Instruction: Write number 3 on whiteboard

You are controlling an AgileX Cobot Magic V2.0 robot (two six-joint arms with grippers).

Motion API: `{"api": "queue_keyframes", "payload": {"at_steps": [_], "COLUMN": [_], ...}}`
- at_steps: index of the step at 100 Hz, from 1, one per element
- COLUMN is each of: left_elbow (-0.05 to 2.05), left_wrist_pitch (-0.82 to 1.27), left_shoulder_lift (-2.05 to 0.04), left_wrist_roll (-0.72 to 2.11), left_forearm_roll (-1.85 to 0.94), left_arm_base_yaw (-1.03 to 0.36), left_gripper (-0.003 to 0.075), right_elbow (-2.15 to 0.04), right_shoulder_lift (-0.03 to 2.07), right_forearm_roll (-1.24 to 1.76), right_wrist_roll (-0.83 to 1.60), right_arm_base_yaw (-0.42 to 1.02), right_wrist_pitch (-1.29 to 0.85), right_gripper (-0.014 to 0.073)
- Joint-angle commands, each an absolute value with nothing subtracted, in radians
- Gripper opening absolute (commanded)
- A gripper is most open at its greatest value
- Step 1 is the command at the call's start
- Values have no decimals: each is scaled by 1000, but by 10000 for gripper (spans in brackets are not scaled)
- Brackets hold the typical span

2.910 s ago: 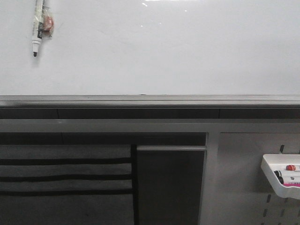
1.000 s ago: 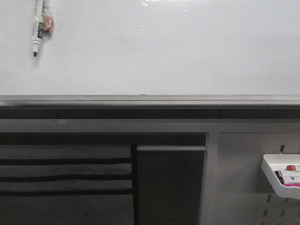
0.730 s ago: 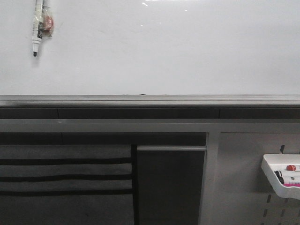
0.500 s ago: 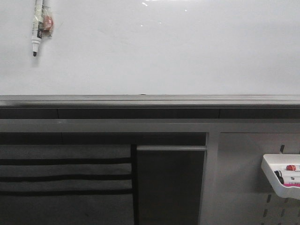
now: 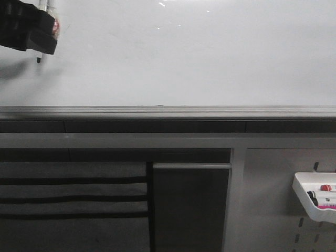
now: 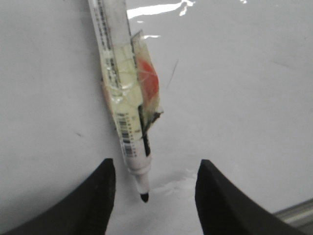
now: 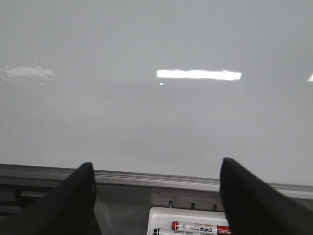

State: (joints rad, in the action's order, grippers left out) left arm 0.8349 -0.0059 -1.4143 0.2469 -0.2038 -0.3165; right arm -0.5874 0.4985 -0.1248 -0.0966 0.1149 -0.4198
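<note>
1. Whiteboard [image 5: 189, 58] fills the upper half of the front view. Glossy, bare, no digit on it yet.
2. Black marker [image 6: 123, 98] hangs tip-down against the board at the upper left of the front view. It is wrapped in clear tape with an orange-red patch at mid-barrel.
3. Left gripper [image 6: 151, 188] is in the upper left corner of the front view, at the marker. In the left wrist view its fingers stand apart, one on either side of the bare tip, touching nothing.
4. Right gripper [image 7: 156, 196] has its fingers wide apart and holds nothing. It faces the board above the white tray [image 7: 161, 215].
5. Handling, as a judgement: the marker looks light, stiff and smooth-barrelled. The tape may give a little under the pads. Best hold is probably the taped mid-barrel, well above the nib. How it is fixed to the board cannot be told.
6. Surroundings: a grey ledge [image 5: 168, 112] runs under the board. At the lower right, a pegboard panel [image 5: 268, 205] carries the tray with spare markers [image 5: 321, 197].
</note>
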Motion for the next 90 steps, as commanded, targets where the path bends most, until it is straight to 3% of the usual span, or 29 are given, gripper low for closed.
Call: {"api": "queue_keyframes", "payload": {"at_steps": [1, 16, 62, 74, 90], "left_elbow": [875, 875, 877, 893, 991], "left_wrist_pitch": [-135, -187, -176, -54, 312], "left_shoulder_lift": [-1419, -1455, -1452, -1408, -1329], "left_wrist_roll": [245, 245, 245, 245, 297], "left_forearm_roll": [-212, -212, -212, -188, -103], "left_arm_base_yaw": [-320, -318, -325, -325, -337], "left_gripper": [333, 291, -1, -18, -18], "right_elbow": [-624, -624, -624, -656, -755], "right_shoulder_lift": [509, 509, 509, 509, 550], "right_forearm_roll": [-129, -129, -128, -75, 46], "right_wrist_roll": [-85, -85, -85, -85, -13], "right_arm_base_yaw": [115, 115, 115, 115, 117], "right_wrist_pitch": [-337, -337, -351, -441, -645], "right_gripper": [478, 478, 477, 477, 477]}}
